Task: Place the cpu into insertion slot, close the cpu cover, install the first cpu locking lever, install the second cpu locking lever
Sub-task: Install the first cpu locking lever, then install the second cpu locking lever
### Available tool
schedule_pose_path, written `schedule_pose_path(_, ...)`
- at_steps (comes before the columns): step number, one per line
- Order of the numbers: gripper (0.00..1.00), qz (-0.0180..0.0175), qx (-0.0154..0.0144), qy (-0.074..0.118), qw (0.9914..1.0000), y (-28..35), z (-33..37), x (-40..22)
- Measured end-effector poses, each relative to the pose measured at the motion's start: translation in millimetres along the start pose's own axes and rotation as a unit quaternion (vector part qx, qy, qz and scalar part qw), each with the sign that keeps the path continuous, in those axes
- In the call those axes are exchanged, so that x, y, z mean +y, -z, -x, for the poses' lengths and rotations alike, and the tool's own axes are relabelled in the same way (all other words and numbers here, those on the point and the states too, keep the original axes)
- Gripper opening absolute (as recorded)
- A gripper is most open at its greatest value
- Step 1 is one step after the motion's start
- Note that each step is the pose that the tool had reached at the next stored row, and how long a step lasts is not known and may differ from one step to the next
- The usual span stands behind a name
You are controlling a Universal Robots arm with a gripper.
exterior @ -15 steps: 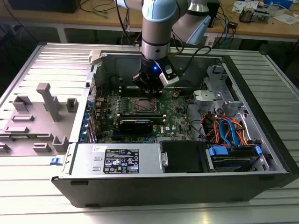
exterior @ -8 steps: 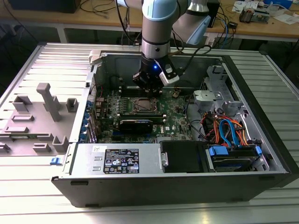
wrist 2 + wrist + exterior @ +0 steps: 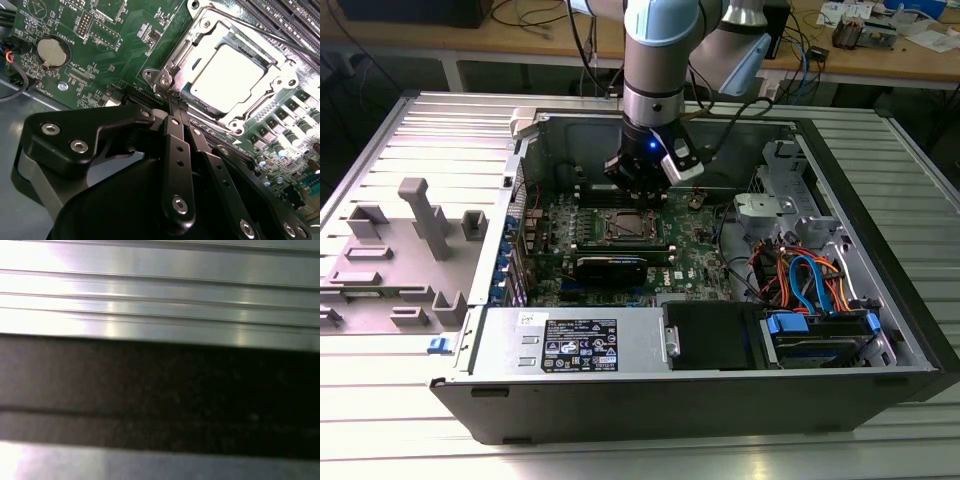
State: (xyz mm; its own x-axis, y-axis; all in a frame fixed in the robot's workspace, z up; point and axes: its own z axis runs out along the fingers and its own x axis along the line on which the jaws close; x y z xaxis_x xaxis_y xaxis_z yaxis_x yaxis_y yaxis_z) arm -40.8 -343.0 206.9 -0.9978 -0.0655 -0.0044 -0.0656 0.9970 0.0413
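The gripper (image 3: 171, 102), fingers pressed together, noses against the corner of the cover (image 3: 200, 37), closed over the chip (image 3: 227, 77) seated in its socket (image 3: 235, 125). A sideways slip could scrape the green board (image 3: 120, 60) beside it.

cpu (image 3: 227, 75) – 1 | cpu cover (image 3: 200, 37) – 1 | coin battery (image 3: 52, 52) – 1 | gripper (image 3: 172, 97) – 1 | computer case (image 3: 720, 395) – 1
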Motion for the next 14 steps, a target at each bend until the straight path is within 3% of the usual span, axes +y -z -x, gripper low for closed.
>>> schedule_pose_path(11,0.11,0.0000,0.0000,0.000,1.00000,0.1,-0.1,-2.4)
schedule_pose_path(14,0.11,0.0000,0.0000,0.000,1.00000,0.3,-0.3,-5.6)
